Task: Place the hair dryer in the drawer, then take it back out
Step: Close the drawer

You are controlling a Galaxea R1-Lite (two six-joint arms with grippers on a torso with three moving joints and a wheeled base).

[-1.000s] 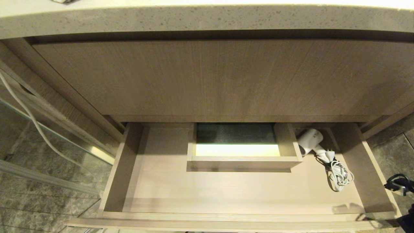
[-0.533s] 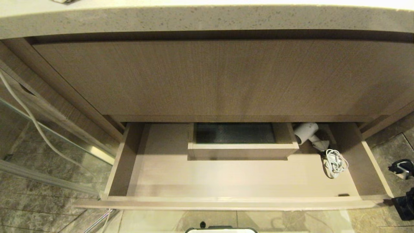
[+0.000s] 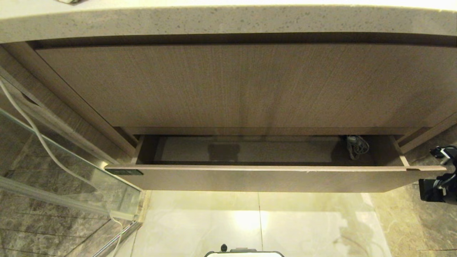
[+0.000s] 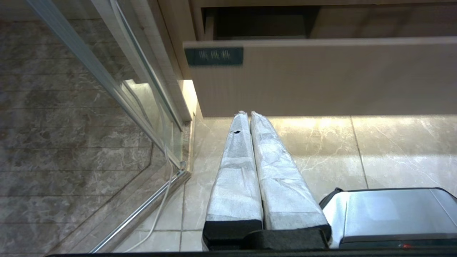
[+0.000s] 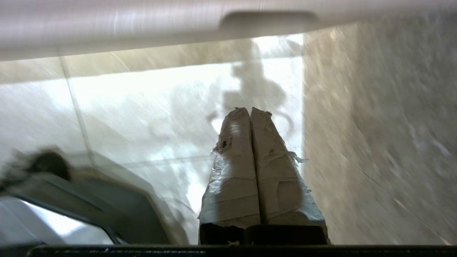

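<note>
Wood-grain drawer (image 3: pixel 250 178) sits most of the way in, only a narrow strip of its inside showing under the taller panel (image 3: pixel 242 85). Hair dryer: body hidden under the cabinet, only its coiled cord (image 3: pixel 355 144) visible at the drawer's back right corner, in shadow. Right gripper (image 5: pixel 250 112) is beside the drawer's right end, off the front, over the floor tiles (image 3: pixel 250 221); in the head view just dark parts of the arm show at the right edge. Its taped fingers (image 5: pixel 232 171) are pressed flat together with nothing between them, empty. Right wrist view is smeared, drawer front edge with a dark notch (image 5: pixel 267 19) above the fingertips, not touching as far as I can tell. Left gripper (image 4: pixel 249 114) is parked low in front of the drawer's left part, pointing at the drawer front just below a dark green label (image 4: pixel 214 56); wrapped fingers closed against each other, holding nothing. Glass partition with metal frame (image 3: pixel 53 160) to the left, a white cable (image 3: pixel 39 139) hanging across it. Speckled stone countertop (image 3: pixel 228 21) overhangs the top. Robot base (image 4: pixel 389 214) shows low in the left wrist view.
</note>
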